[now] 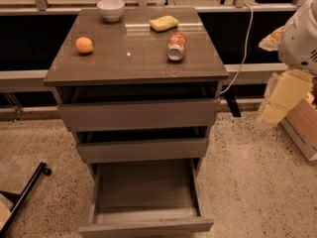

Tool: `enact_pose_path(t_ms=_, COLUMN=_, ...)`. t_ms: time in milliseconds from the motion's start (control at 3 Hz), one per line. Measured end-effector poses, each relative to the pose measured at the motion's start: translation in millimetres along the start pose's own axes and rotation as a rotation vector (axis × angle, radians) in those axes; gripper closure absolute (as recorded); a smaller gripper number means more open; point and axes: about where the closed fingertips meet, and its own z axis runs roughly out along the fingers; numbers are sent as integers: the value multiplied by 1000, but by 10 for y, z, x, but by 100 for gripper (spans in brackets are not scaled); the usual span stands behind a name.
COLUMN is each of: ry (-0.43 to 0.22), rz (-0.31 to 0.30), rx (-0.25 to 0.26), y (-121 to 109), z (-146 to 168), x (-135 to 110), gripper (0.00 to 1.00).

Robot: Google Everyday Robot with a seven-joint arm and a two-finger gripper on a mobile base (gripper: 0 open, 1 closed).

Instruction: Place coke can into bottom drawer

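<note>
The coke can (177, 46) lies on its side on the cabinet top (133, 66), right of centre, its silver end facing me. The bottom drawer (146, 185) is pulled far open below, and its deep tray is empty. My gripper (278, 99) hangs at the right edge of the view with pale yellowish parts below the white arm (302, 38). It is to the right of the cabinet, above the level of the top, and well apart from the can. It holds nothing that I can see.
An orange (84, 45), a white bowl (111, 9) and a yellow sponge (164, 23) also sit on the top. The two upper drawers stand slightly out. A white cable (242, 58) hangs at the right. A wooden box (302, 128) stands far right, and a black wheeled leg (27, 192) is at lower left.
</note>
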Motion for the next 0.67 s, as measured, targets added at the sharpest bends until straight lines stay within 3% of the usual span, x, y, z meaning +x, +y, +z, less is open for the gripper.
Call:
enact_pose_path(t_ms=333, ry=-122, rz=64, rx=25, y=-263, z=244, x=-171, gripper=0)
enact_pose_path(t_ms=667, ry=-146, rz=72, rx=38, y=-326, z=284, x=-219, gripper=0)
